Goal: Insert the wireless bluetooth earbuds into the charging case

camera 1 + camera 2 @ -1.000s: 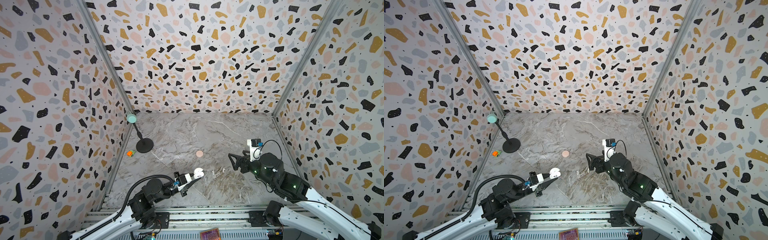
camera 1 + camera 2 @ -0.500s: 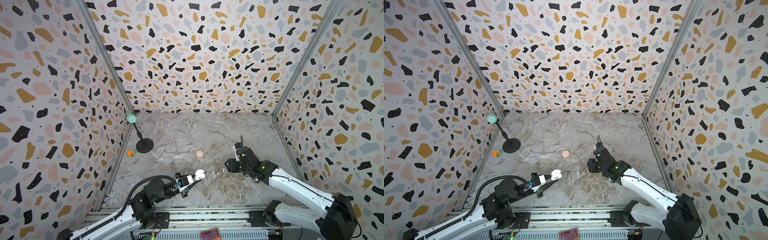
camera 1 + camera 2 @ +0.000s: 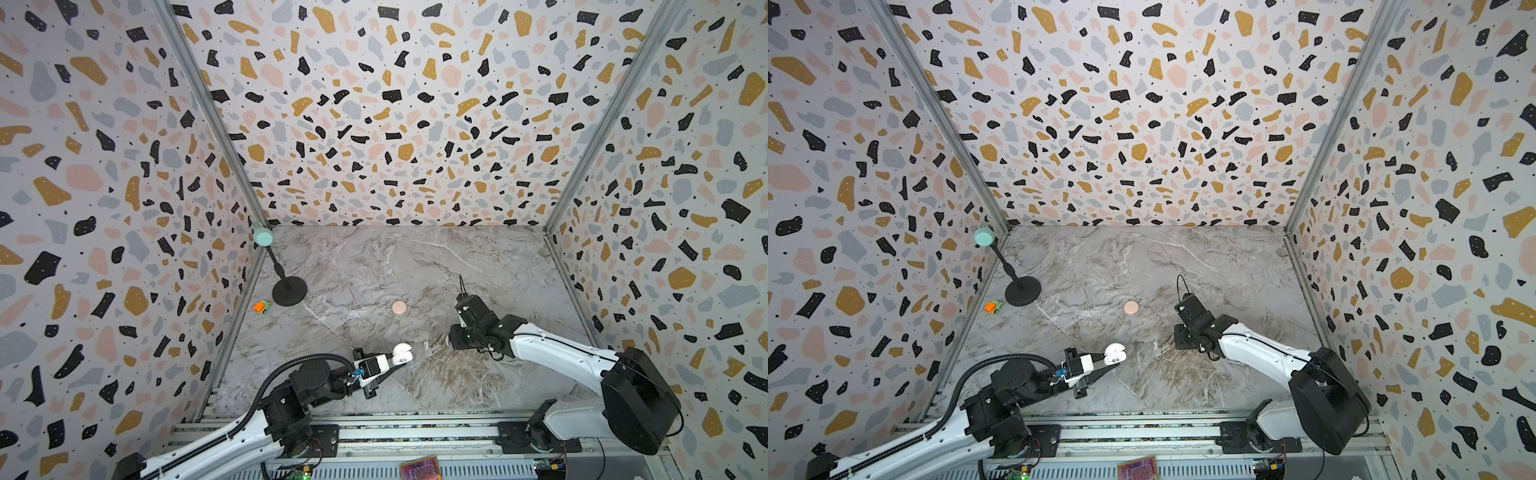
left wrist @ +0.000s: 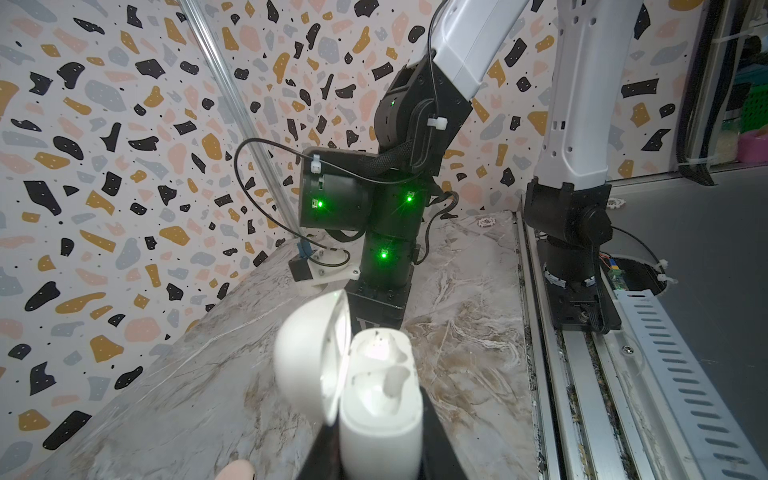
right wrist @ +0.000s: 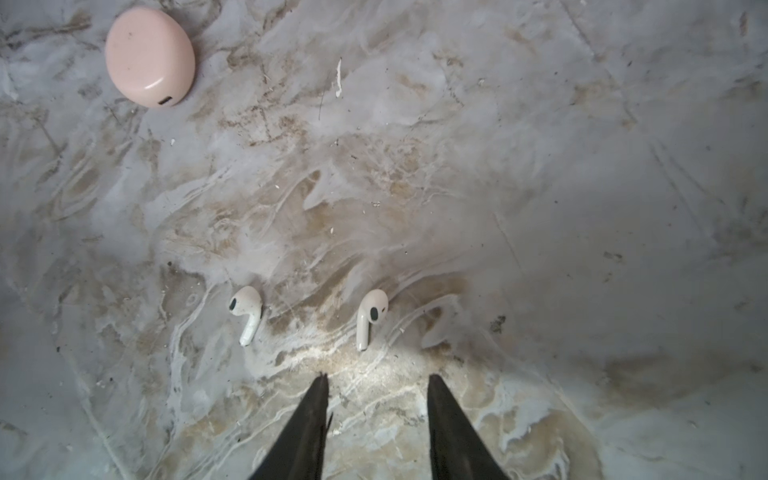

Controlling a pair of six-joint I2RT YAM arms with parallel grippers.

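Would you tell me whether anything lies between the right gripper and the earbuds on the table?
Nothing visible: only bare table separates the open right gripper from both earbuds; the pink case lies well clear.

Speckled terrazzo-print walls (image 3: 374,104), grey veined marble floor (image 3: 415,266), metal corner posts (image 3: 206,95), even light.

White earbuds (image 5: 245,311), white case (image 4: 378,399), pink case (image 5: 149,58), marbled table (image 5: 540,166).
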